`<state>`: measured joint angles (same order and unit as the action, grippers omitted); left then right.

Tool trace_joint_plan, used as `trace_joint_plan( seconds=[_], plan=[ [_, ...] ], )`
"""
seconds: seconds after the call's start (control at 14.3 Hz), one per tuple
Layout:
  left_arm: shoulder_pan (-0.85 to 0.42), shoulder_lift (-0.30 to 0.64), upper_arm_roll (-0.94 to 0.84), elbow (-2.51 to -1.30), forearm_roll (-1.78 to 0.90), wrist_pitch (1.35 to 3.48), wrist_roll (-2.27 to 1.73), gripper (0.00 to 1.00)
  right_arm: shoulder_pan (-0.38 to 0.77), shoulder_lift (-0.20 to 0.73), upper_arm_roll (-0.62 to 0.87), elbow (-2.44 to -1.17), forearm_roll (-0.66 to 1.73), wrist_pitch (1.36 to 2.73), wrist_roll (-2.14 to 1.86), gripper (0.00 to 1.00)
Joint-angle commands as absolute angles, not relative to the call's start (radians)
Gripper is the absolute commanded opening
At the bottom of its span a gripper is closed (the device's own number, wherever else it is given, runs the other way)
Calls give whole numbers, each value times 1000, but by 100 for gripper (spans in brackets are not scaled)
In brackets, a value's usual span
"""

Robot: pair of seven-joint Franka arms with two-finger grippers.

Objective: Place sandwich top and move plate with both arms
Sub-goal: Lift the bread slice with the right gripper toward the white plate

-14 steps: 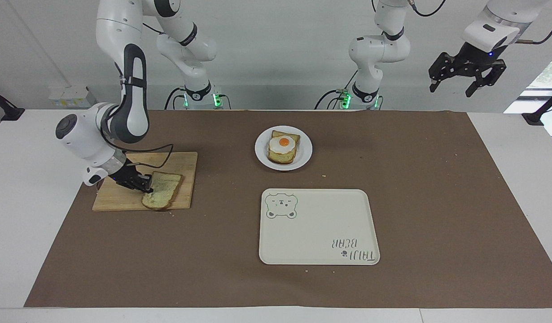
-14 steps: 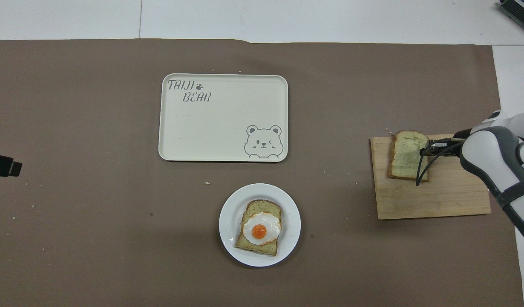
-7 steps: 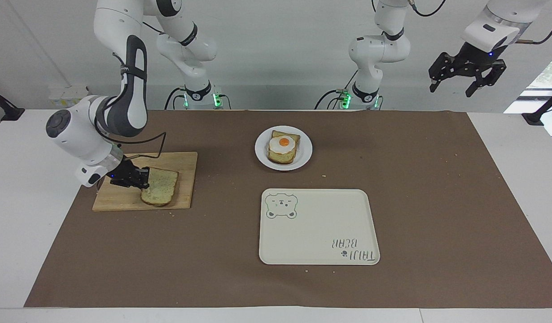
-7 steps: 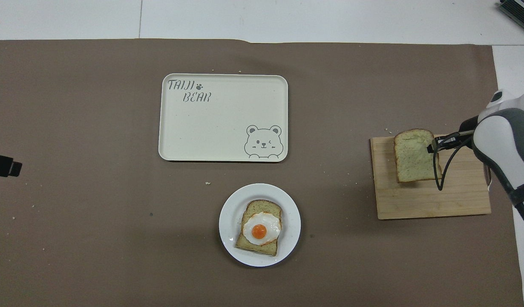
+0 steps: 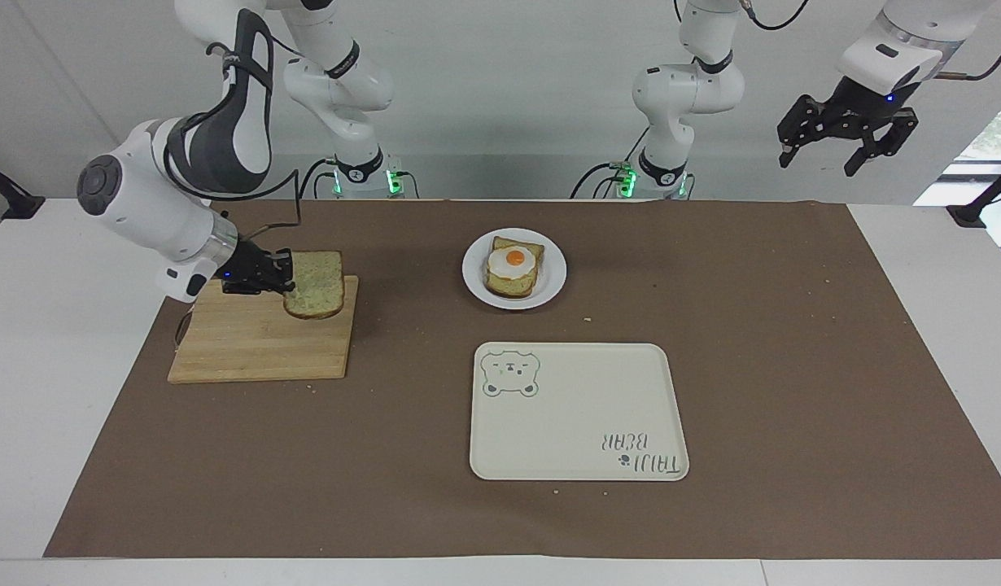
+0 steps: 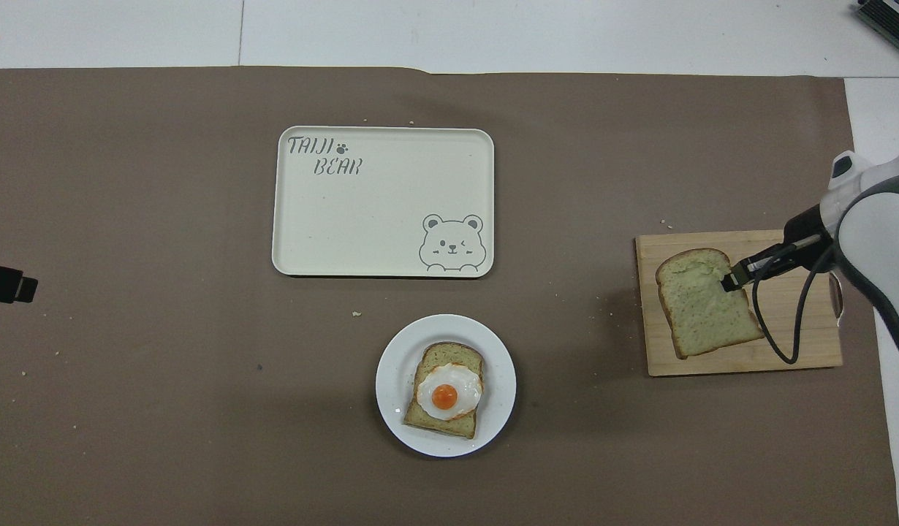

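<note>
My right gripper [image 5: 284, 282] is shut on one edge of the sandwich top [image 5: 316, 295], a pale speckled bread slice with a brown crust. It holds the slice in the air over the wooden cutting board [image 5: 256, 350]. The overhead view shows the slice [image 6: 705, 307] and the right gripper [image 6: 731, 280] over the board [image 6: 793, 351]. The white plate [image 5: 552, 283] sits mid-table, close to the robots, and carries a bread slice with a fried egg [image 5: 513, 265]; the plate [image 6: 393, 380] also shows from above. My left gripper [image 5: 847, 145] waits open, high over the left arm's end of the table.
A cream rectangular tray with a bear drawing [image 5: 578, 411] lies farther from the robots than the plate; it also shows in the overhead view [image 6: 384, 212]. A brown paper sheet [image 5: 793, 342] covers the table. Crumbs lie scattered on it.
My right gripper has lifted the sandwich top off the cutting board and carried it up and toward the robots and the plate. The left arm has not moved.
</note>
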<state>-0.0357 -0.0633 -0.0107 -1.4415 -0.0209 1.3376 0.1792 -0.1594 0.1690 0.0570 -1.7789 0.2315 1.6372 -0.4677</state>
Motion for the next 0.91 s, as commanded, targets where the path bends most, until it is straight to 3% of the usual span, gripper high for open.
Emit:
trace_joint_plan(
  seconds=[0.0,0.21,0.84],
  plan=[
    [-29,-80,-17,-1460,-15,1336,170,100,-112,149,75,-1812,252,1621,-428,0],
    [-29,-80,-17,-1460,-15,1336,170,100,-3,114,77,-1871,255,1650,-284,0],
    [-29,-80,-17,-1460,-15,1336,170,100,346,66,77,-2005,302,1949,72,0]
  ],
)
